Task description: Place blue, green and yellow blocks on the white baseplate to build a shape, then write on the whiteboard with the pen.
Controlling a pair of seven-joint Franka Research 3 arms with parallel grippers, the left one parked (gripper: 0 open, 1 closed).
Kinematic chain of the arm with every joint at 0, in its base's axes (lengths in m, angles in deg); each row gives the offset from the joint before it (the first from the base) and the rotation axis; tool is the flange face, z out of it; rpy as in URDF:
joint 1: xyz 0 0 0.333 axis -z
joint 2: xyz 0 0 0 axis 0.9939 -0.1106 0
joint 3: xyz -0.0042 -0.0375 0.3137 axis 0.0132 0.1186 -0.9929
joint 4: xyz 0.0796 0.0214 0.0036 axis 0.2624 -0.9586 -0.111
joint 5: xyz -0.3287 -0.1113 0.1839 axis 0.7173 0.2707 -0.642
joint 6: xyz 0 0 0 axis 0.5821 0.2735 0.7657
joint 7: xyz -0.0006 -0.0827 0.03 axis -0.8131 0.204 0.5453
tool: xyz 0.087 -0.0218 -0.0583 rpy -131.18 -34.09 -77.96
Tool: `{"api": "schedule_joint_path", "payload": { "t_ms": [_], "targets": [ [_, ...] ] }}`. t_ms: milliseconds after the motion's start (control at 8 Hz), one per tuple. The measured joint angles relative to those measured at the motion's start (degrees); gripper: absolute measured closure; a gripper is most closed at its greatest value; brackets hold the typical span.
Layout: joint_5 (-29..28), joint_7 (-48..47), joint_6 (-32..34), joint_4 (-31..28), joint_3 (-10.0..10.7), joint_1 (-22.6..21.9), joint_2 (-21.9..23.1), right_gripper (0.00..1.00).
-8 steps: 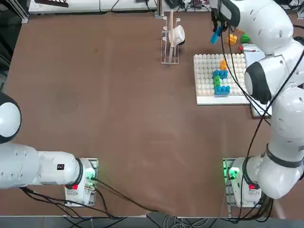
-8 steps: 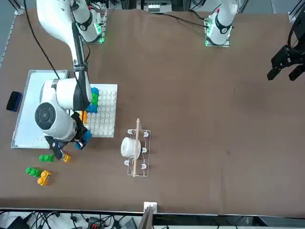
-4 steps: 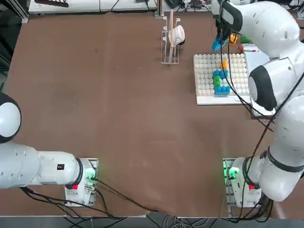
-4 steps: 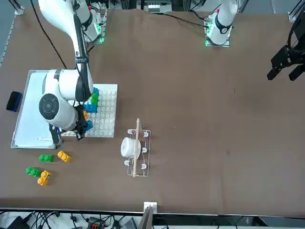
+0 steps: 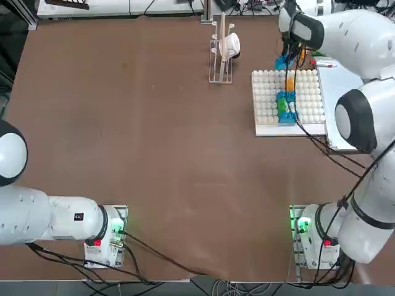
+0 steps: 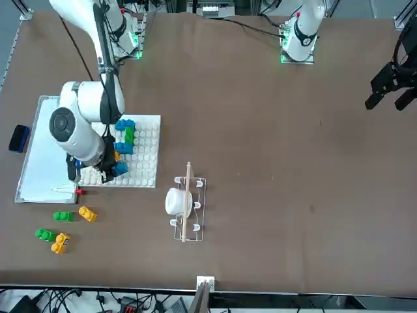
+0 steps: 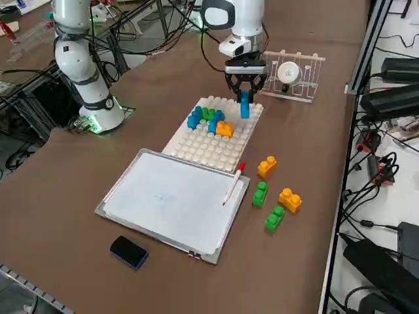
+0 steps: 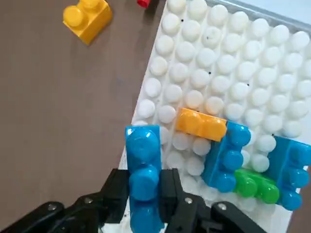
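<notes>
Top view: right gripper (image 5: 285,60) above far edge of white baseplate (image 5: 265,111), near built blocks (image 5: 286,102). Side view: fingers (image 7: 237,88) clamped on upright blue block (image 7: 245,104), just over plate corner. Wrist view: studs visible below; better to align block with free studs beside orange block (image 8: 200,124), then press straight down.

The right gripper (image 7: 244,91) hangs over the far edge of the white baseplate (image 7: 208,145), clamped on an upright blue block (image 7: 244,104). On the baseplate sit blue, green and orange blocks (image 7: 208,120) joined together. The whiteboard (image 7: 171,201) lies just beside the plate, with the pen (image 7: 234,183) resting on its edge. Loose yellow and green blocks (image 7: 273,195) lie on the counter (image 7: 308,137) nearby, and a dark eraser (image 7: 128,252) sits by the whiteboard's near corner
</notes>
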Motion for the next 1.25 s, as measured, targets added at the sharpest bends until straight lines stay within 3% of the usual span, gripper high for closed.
{"api": "schedule_joint_path", "payload": {
  "t_ms": [250, 750, 1250],
  "targets": [
    [0.00, -2.46, -5.11, -4.81, 2.54, -4.18, 0.03, 0.64],
    [0.00, -7.31, -7.29, -6.26, 4.02, -4.61, -0.14, 0.64],
    [0.00, -9.80, -8.31, -7.10, 4.06, -4.51, -2.04, 0.64]
  ]
}}
